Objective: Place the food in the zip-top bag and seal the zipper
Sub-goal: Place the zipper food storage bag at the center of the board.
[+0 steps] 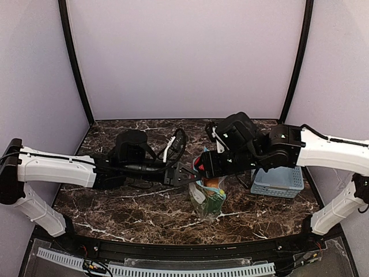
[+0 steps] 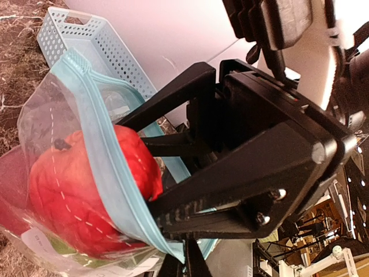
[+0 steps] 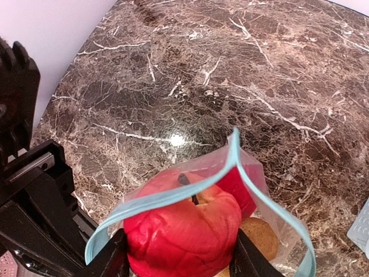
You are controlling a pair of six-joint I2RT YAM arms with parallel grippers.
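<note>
The clear crinkly zip-top bag (image 1: 207, 199) stands upright on the dark marble worktop (image 1: 144, 208), mouth gaping. The left claw (image 1: 187, 173) pinches its teal-blue zipper strip (image 2: 106, 144) tight. The right claw (image 3: 181, 259), half spread, grips a round red toy fruit (image 3: 184, 231) inside the mouth, above a brown-orange oval fruit (image 3: 259, 234).

white shells clad the left arm (image 1: 55, 167) and right arm (image 1: 328, 151); joints are black, black cables (image 1: 334, 138) trail along them. the right gripper (image 3: 181, 257) is matte black, with silver screws (image 2: 278, 194).
</note>
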